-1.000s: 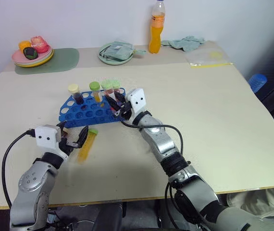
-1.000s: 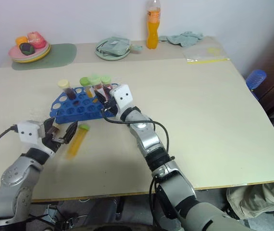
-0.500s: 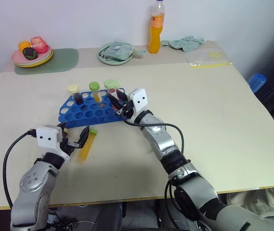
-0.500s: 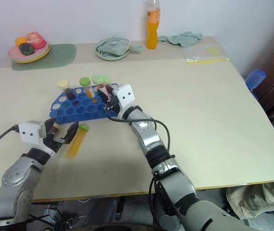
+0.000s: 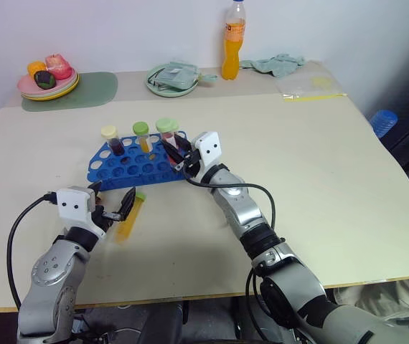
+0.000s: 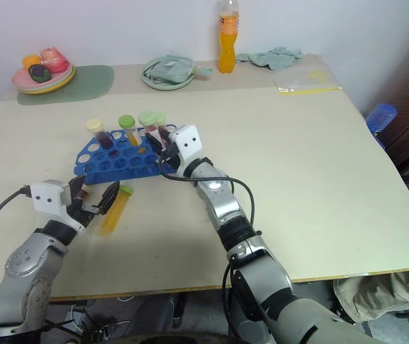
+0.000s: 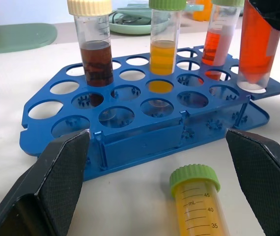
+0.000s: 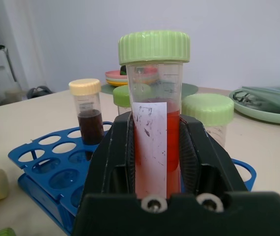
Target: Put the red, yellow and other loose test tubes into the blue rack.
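Note:
The blue rack (image 5: pixel 134 166) stands on the table. It holds a cream-capped dark tube (image 7: pixel 95 51), a green-capped yellow tube (image 7: pixel 163 46) and a green-capped red tube (image 7: pixel 220 34). My right gripper (image 5: pixel 179 152) is shut on another green-capped red tube (image 8: pixel 154 73), held upright at the rack's right end. Whether its tip sits in a hole is unclear. A loose yellow tube (image 5: pixel 128 217) with a green cap lies on the table just in front of the rack. My left gripper (image 5: pixel 111 206) is open above the table just left of that tube, with its fingers (image 7: pixel 56 172) spread and not touching it.
Along the table's far edge stand an orange drink bottle (image 5: pixel 234 39), a green plate (image 5: pixel 172 79) with a pouch on it, a plate of toy food (image 5: pixel 48 77) on a green mat, a crumpled cloth (image 5: pixel 280 63) and a plastic bag (image 5: pixel 308 86).

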{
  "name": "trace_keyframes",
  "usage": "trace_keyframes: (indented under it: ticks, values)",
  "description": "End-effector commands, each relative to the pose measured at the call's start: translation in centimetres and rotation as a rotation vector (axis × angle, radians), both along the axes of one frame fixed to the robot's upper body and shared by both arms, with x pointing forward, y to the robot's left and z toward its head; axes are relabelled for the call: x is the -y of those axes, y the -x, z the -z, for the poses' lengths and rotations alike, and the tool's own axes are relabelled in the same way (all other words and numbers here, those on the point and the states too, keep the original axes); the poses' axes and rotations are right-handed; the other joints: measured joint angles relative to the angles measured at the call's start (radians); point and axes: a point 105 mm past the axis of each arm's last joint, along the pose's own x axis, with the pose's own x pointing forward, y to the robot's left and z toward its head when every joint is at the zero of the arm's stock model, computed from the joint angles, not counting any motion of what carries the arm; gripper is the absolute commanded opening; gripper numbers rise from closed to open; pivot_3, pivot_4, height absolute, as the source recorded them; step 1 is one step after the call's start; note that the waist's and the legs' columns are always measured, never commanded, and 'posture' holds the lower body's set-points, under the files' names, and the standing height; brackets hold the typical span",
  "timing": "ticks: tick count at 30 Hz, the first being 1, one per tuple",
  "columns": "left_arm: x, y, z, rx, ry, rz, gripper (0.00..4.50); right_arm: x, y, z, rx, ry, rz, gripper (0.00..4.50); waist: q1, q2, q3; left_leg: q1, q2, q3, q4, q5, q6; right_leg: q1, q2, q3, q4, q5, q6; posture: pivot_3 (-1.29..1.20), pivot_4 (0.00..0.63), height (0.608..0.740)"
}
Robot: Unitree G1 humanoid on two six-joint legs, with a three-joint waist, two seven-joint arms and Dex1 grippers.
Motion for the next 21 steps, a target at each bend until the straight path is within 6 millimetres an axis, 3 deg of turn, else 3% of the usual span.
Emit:
trace_keyframes:
  ticks: [1,11,12,13,17,21]
  values:
    - [0.3,0.1,-1.4,0.059,-0.018,0.008,4.50,-0.6,0.2,-0.5,0.006,-0.023,-0.010,0.83,0.000,0.000,0.000,0.000,0.000,0.000,0.000,0.000,0.000,0.000,0.000,0.000,0.000,0.000,0.000,0.00,0.150,0.740]
    - [0.2,0.0,-1.6,0.062,-0.019,0.009,4.50,-0.9,0.4,-0.2,-0.013,-0.032,-0.025,0.83,0.000,0.000,0.000,0.000,0.000,0.000,0.000,0.000,0.000,0.000,0.000,0.000,0.000,0.000,0.000,0.00,0.150,0.740]
    - [0.2,0.0,-1.6,0.062,-0.018,0.008,4.50,-0.9,0.5,-0.2,-0.012,-0.036,-0.029,1.78,0.000,0.000,0.000,0.000,0.000,0.000,0.000,0.000,0.000,0.000,0.000,0.000,0.000,0.000,0.000,0.00,0.150,0.740]
    - [0.2,0.0,-1.6,0.062,-0.017,0.007,4.50,-0.9,0.5,-0.3,-0.010,-0.039,-0.031,2.09,0.000,0.000,0.000,0.000,0.000,0.000,0.000,0.000,0.000,0.000,0.000,0.000,0.000,0.000,0.000,0.00,0.150,0.740]
    - [-0.2,0.0,-1.9,0.065,-0.009,-0.012,4.50,-0.8,0.8,-1.7,0.034,-0.087,-0.029,4.16,0.000,0.000,0.000,0.000,0.000,0.000,0.000,0.000,0.000,0.000,0.000,0.000,0.000,0.000,0.000,0.00,0.150,0.740]
    - [-0.7,0.1,-2.3,0.071,-0.013,-0.036,4.50,-0.6,1.3,-2.8,0.078,-0.114,-0.043,4.16,0.000,0.000,0.000,0.000,0.000,0.000,0.000,0.000,0.000,0.000,0.000,0.000,0.000,0.000,0.000,0.00,0.150,0.740]
